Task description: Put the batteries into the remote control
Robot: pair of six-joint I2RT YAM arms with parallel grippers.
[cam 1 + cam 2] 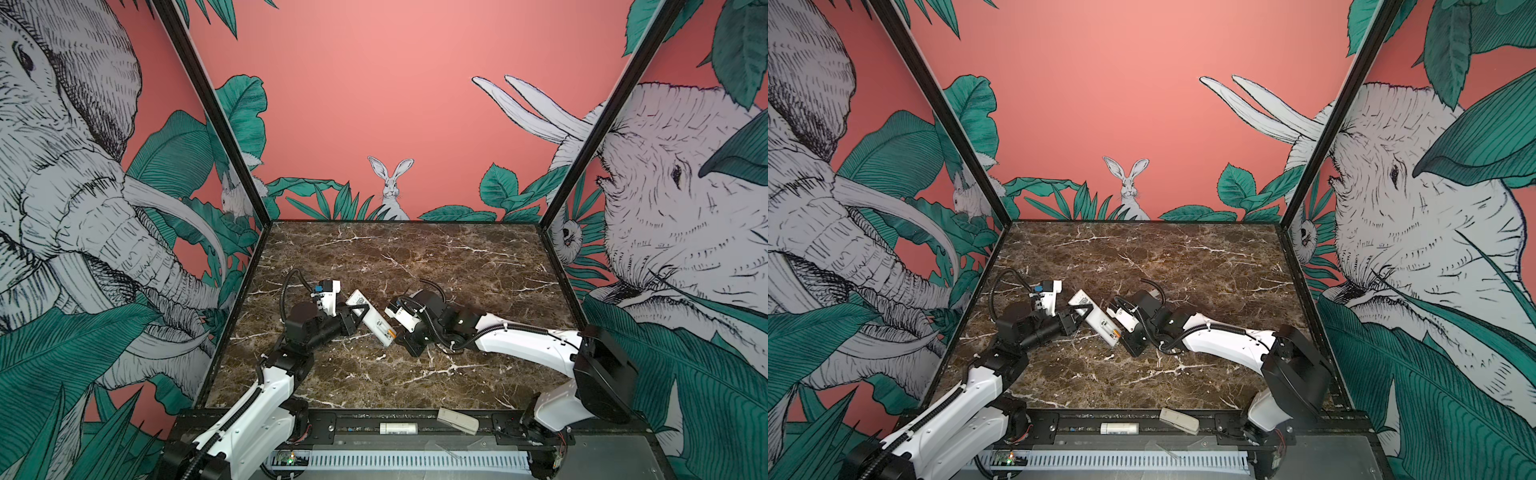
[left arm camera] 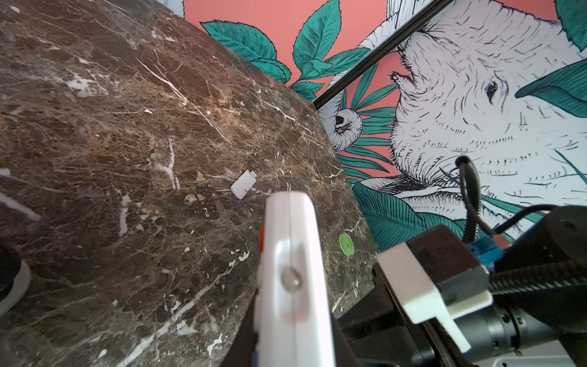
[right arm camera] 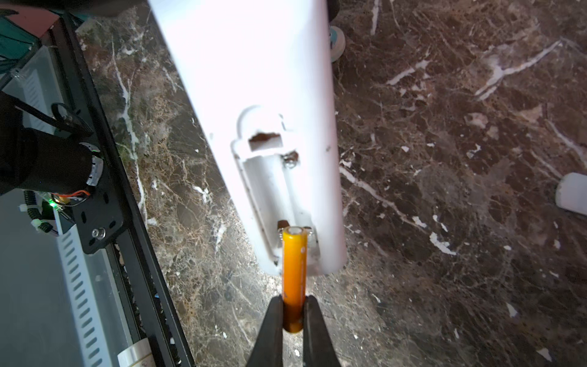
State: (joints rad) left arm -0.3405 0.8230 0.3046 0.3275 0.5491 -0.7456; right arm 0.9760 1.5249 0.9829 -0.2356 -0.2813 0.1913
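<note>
- Arms meet near the middle of the brown marble table in both top views.
- The left gripper squeezes the sides of the remote control and holds it slanted, with its slotted white back up.
- The right gripper pinches one orange battery at the near end of the remote control.
- A white cylinder and a grey block lie on the black front rail, well apart from the grippers.
- A top view shows the same grips: left gripper on remote control, right gripper on battery.
- From the left wrist, the remote control shows its thin side.
- A small white cover piece lies flat on the table past its far end, and a green round disc lies near it.
- From the right wrist, the right gripper is clamped on the back end of the battery.
- The battery's pale tip sits at the end of the open battery slot in the remote control, right by the metal clips.
- I cannot tell if it touches them.
</note>
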